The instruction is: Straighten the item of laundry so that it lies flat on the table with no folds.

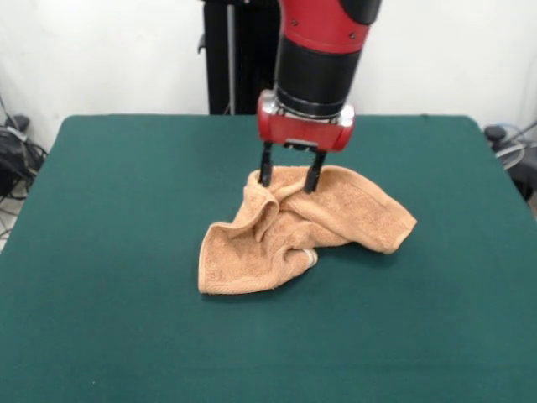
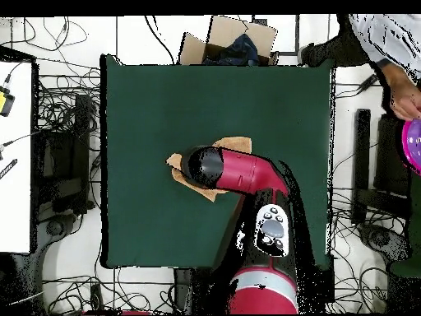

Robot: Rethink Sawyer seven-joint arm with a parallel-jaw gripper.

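You have the arm (image 1: pixel 323 50) coming straight down over the table (image 1: pixel 101 252), its red and black wrist vertical and the gripper (image 1: pixel 290 179) pointing down at the towel (image 1: pixel 302 227). The two dark fingers (image 1: pixel 266 165) stand spread apart, with a ridge of cloth below them at the towel's far edge. Their tips hover above the bunched fabric, and they have not clamped together on it, so read the claw as released.

From overhead you see the arm reaching from the table's bottom edge toward the middle, its black and red wrist covering most of the towel (image 2: pixel 237 145); only peach corners show around it.

The towel lies near the centre of the table, well clear of all four edges. It is crumpled: a raised fold runs under the gripper, one flap spreads toward the front-left, and a thicker lobe extends to the right. A small white tag (image 1: pixel 310 257) shows at the near edge of the heap.

Beyond the table's top edge in the overhead view sits an open cardboard box (image 2: pixel 233 41) with dark cloth inside. A person's hand (image 2: pixel 403 95) shows at the upper right edge, beside something magenta (image 2: pixel 412 145).
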